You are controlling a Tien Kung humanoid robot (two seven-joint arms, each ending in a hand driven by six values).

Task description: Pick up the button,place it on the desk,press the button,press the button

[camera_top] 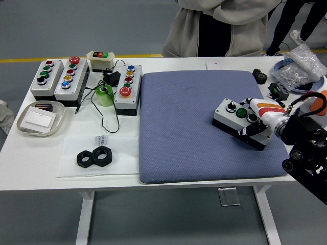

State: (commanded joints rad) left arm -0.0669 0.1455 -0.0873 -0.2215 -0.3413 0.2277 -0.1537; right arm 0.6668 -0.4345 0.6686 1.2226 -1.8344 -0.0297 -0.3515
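Observation:
A grey button box (236, 121) with a black base, a black knob and two green buttons lies tilted on the right part of the blue mat (189, 117). My right hand (258, 122) comes in from the right edge. Its white and orange fingers (266, 111) are closed over the box's right end, and a black fingertip sits on its near side. The box rests low on the mat or just above it; I cannot tell which. My left hand is out of view.
Three grey button boxes (47, 77) (70, 76) (127, 87), a cream switch box (100, 60) and a green tape roll (104, 95) stand at the back left. A tray (23, 125) and two black nuts (95, 157) lie front left. Bagged parts (301, 66) sit back right. A person (225, 25) stands behind.

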